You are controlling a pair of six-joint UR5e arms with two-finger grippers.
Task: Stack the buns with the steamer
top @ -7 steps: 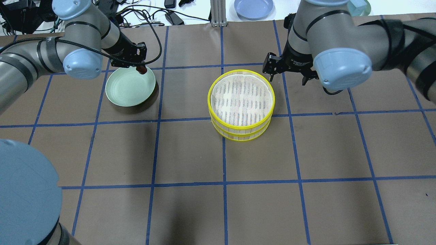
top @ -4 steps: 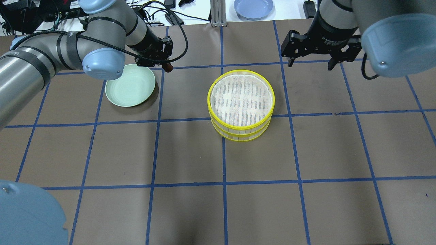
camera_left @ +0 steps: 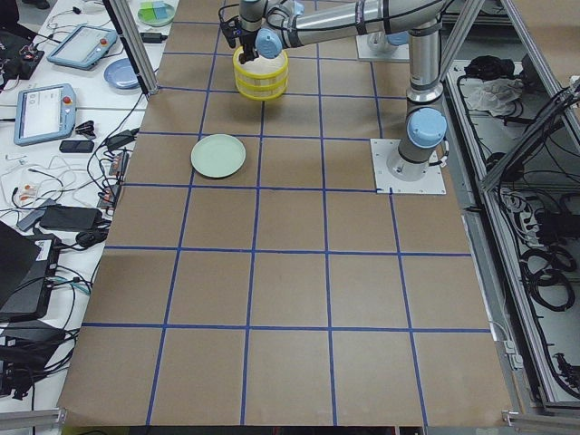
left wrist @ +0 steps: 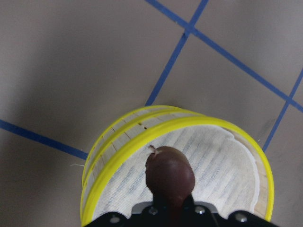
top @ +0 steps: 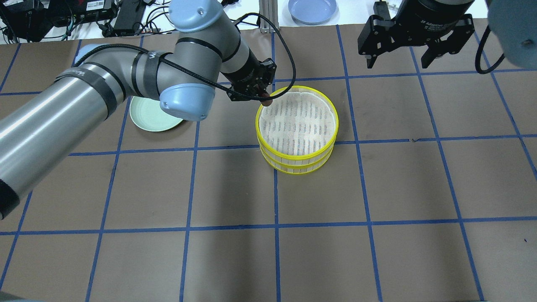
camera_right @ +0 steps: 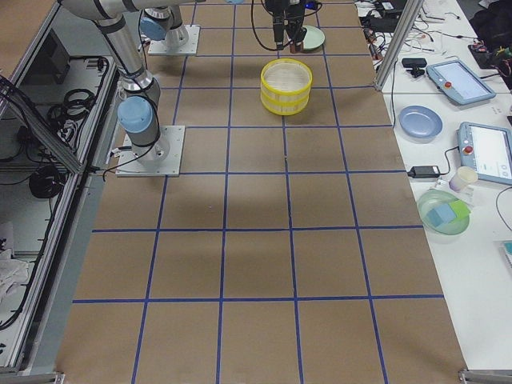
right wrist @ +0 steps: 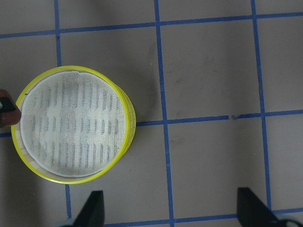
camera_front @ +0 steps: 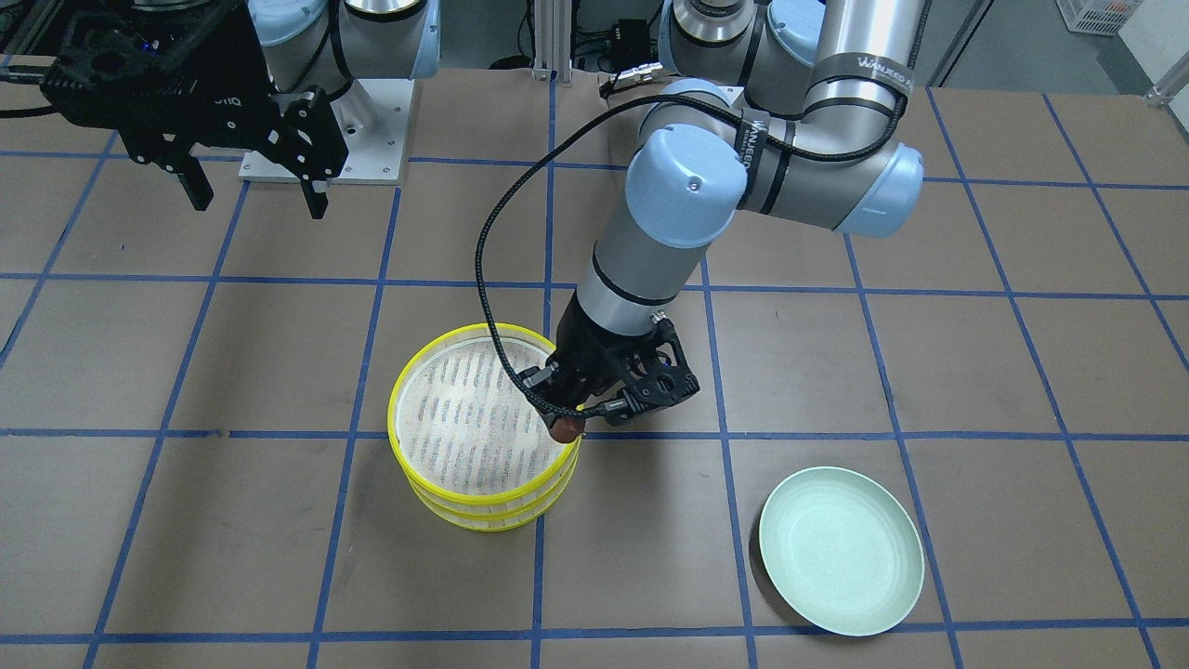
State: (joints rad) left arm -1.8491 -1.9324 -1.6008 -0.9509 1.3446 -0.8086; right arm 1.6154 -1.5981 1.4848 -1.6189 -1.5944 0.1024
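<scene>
The steamer [top: 298, 121] is a yellow-rimmed two-tier stack with a white cloth liner, mid-table; it also shows in the front view [camera_front: 464, 427] and both wrist views [left wrist: 213, 156] [right wrist: 71, 125]. My left gripper [top: 264, 97] is shut on the dark reddish-brown bun [top: 266, 101] [camera_front: 565, 429] [left wrist: 169, 172] and holds it just over the steamer's rim on the plate side. My right gripper [top: 396, 63] [camera_front: 251, 200] is open and empty, high above the table, away from the steamer. The cream-white bun is not in view.
The pale green plate [top: 151, 116] [camera_front: 841, 550] lies empty on the table to the left of the steamer, partly under my left arm. A blue plate [top: 312, 9] and cables lie on the bench beyond the table's far edge.
My left gripper has carried the brown bun rightward from the green plate to the steamer's rim. My right gripper has moved right and away from the steamer, still open.
</scene>
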